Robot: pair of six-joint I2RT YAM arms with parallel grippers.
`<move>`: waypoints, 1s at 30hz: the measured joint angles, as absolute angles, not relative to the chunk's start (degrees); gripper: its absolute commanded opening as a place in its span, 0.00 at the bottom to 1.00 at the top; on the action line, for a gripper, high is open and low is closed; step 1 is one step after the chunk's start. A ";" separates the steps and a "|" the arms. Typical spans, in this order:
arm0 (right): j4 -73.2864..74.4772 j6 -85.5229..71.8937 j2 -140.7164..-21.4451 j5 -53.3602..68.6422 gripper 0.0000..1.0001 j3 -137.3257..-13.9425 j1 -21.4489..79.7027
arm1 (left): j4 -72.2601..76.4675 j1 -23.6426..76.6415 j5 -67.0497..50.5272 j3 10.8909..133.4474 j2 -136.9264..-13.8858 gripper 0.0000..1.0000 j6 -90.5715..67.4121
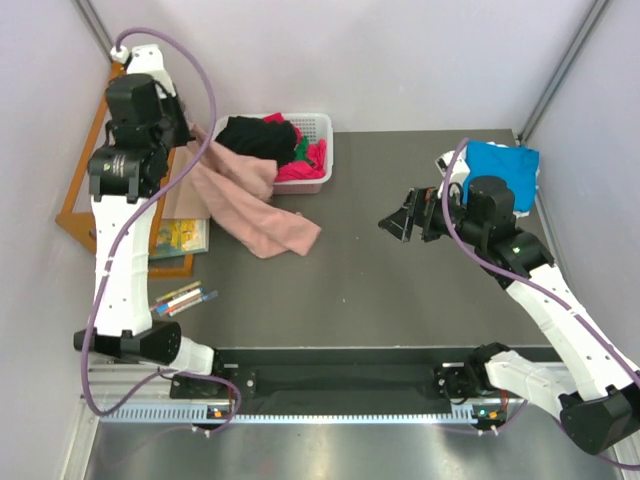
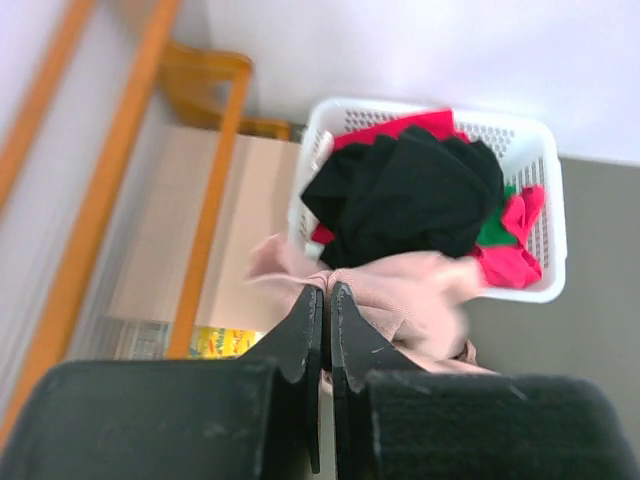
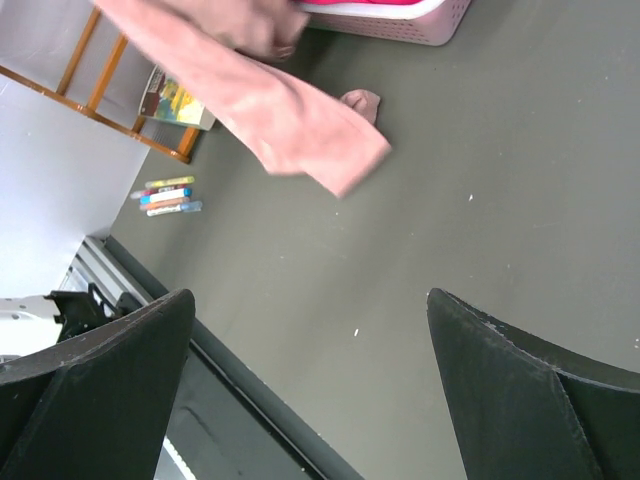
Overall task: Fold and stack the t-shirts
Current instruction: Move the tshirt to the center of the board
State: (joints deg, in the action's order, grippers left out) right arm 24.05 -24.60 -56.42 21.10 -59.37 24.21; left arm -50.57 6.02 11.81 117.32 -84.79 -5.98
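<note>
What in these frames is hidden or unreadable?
Top view: blue shirt sits partly behind the right arm; its outline is unclear.
Top view: black shirt covers the pile in the basket; the count is hidden.
Left wrist view: pink shirt in the shut left pincer is blurred; how much cloth is pinched is unclear.
Top view: coloured sticks on the left are too small to name.

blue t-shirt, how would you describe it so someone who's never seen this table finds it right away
On the dark table, look at the far right corner, just beyond the right arm. The blue t-shirt lies there folded, on top of a white cloth. It is the only bright blue cloth; the other shirts sit in the white basket along the far edge, and the pink t-shirt hangs from the left fingers.
</note>
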 measured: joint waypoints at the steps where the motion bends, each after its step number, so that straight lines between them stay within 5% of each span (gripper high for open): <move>1: 24.05 -24.60 -56.42 21.12 1.00 -59.37 24.21 | -50.57 5.43 12.16 117.32 -83.88 0.00 -6.28; 13: 24.16 -24.49 -55.20 21.12 1.00 -59.35 24.21 | -49.52 5.93 0.86 117.75 -79.61 0.00 -9.54; 21: 24.73 -24.49 -53.56 20.53 1.00 -59.35 24.10 | -49.89 21.41 -16.58 115.22 -90.52 0.00 -7.16; 22: 24.86 -24.51 -53.56 20.43 1.00 -59.35 24.10 | -50.24 24.82 -18.11 115.22 -91.90 0.06 -6.55; 23: 24.99 -24.53 -53.54 20.32 1.00 -59.35 24.10 | -50.81 27.66 -19.44 115.31 -93.36 0.22 -5.65; 27: 25.06 -24.62 -53.56 19.88 1.00 -59.35 24.08 | -54.00 38.96 -23.18 117.56 -97.86 0.98 -0.47; 30: 25.08 -24.64 -53.69 19.55 1.00 -59.35 24.05 | -55.22 45.71 -26.02 119.92 -99.24 0.98 2.07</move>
State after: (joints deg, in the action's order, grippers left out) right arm 25.08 -24.64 -53.69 19.55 -59.35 24.05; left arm -55.22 45.71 -26.02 119.92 -99.24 2.07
